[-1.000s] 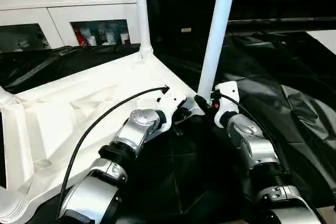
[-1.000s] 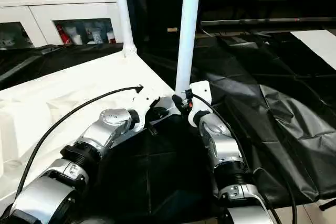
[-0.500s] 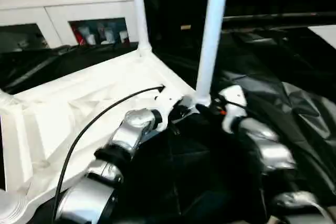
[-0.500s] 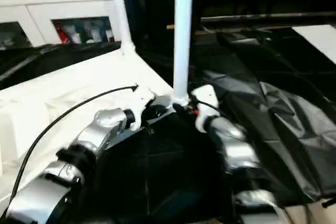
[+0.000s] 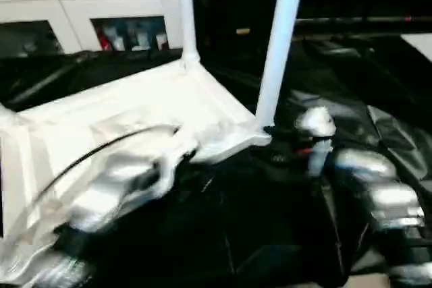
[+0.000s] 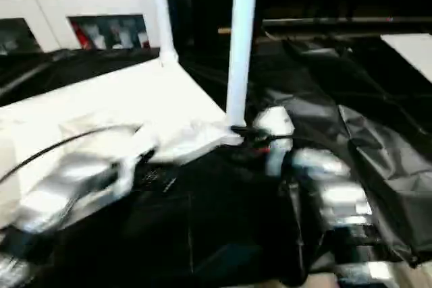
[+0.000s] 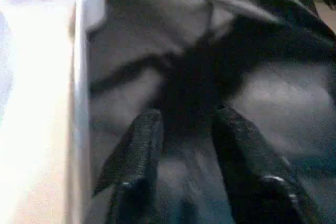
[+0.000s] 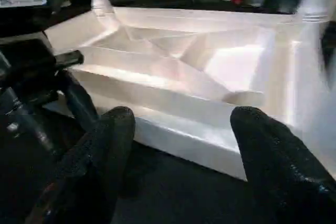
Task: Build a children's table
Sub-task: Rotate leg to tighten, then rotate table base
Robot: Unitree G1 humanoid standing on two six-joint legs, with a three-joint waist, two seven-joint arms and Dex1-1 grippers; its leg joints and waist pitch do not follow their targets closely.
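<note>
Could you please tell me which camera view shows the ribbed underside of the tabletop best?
The right wrist view: the tabletop's ribs lie close and sharp. The eye views show its whole upturned shape, blurred. The left wrist view catches a bright edge strip.

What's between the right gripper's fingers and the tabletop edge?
Nothing but black sheet: in the right wrist view, the right gripper stands open before the tabletop edge.

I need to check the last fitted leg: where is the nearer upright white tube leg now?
In the left eye view, the nearer white tube leg stands upright in the near right corner socket of the upturned white plastic tabletop, just left of the right gripper.
</note>
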